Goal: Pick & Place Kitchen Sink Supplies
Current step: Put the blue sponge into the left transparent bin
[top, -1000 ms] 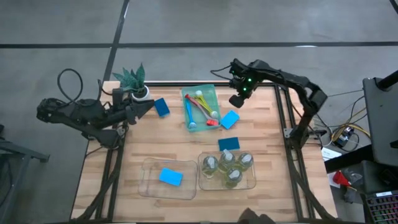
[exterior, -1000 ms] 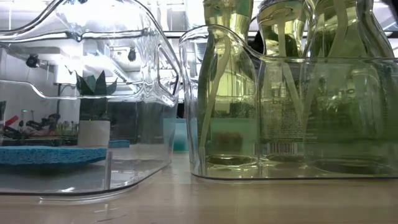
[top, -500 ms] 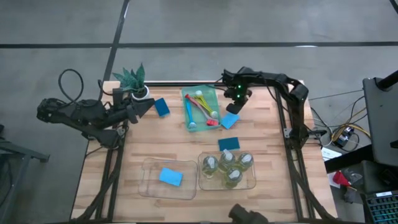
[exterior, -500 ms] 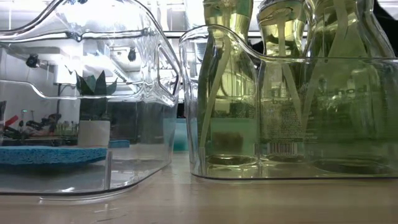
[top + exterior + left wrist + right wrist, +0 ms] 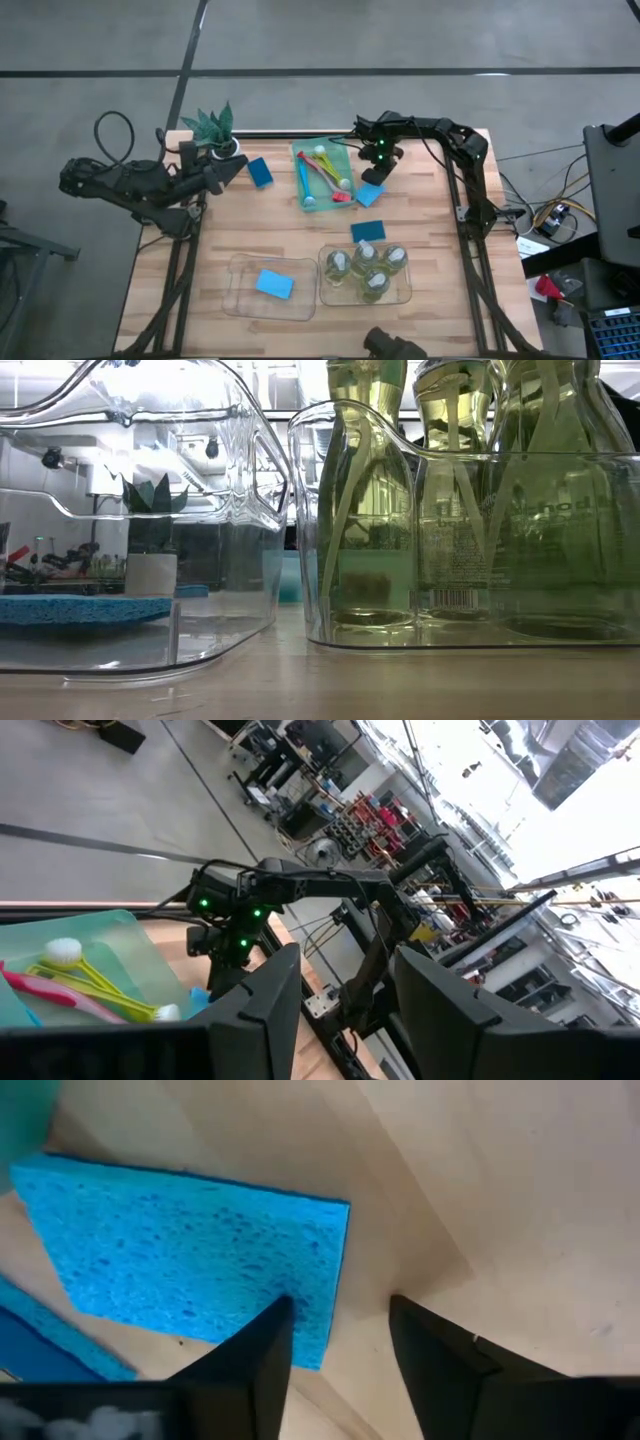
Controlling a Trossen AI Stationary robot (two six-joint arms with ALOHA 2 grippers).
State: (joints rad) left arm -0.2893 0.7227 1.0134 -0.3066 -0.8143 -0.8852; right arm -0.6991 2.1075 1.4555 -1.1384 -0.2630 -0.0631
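My right gripper (image 5: 377,168) (image 5: 340,1315) is open and hovers low over a flat blue sponge (image 5: 370,193) (image 5: 180,1260) that lies on the table just right of the green tray (image 5: 338,150). The tray holds the red, blue and yellow brushes (image 5: 322,175). A second sponge (image 5: 260,172) lies near the plant, and a third (image 5: 367,231) lies by the bottle bin. Another sponge (image 5: 273,284) (image 5: 80,608) sits flat in the left clear bin. Several bottles of yellow-green liquid (image 5: 365,268) (image 5: 450,510) stand in the right bin. My left gripper (image 5: 238,170) (image 5: 345,970) waits open beside the plant. My right gripper comes at the sponge from above, one finger (image 5: 250,1360) over the sponge's short edge (image 5: 335,1280) and the other (image 5: 450,1370) over bare table beside it. Whether a finger touches the sponge, I cannot tell.
A small potted plant (image 5: 212,128) (image 5: 150,550) stands at the far left corner. The two clear bins (image 5: 240,262) (image 5: 405,290) sit side by side at the near edge. Bare wood lies between the tray and the bins (image 5: 290,230).
My right arm has drawn its elbow in, and its gripper has moved down toward the table, closer to the sponge beside the tray. The sponges, brushes and bottles have stayed where they were.
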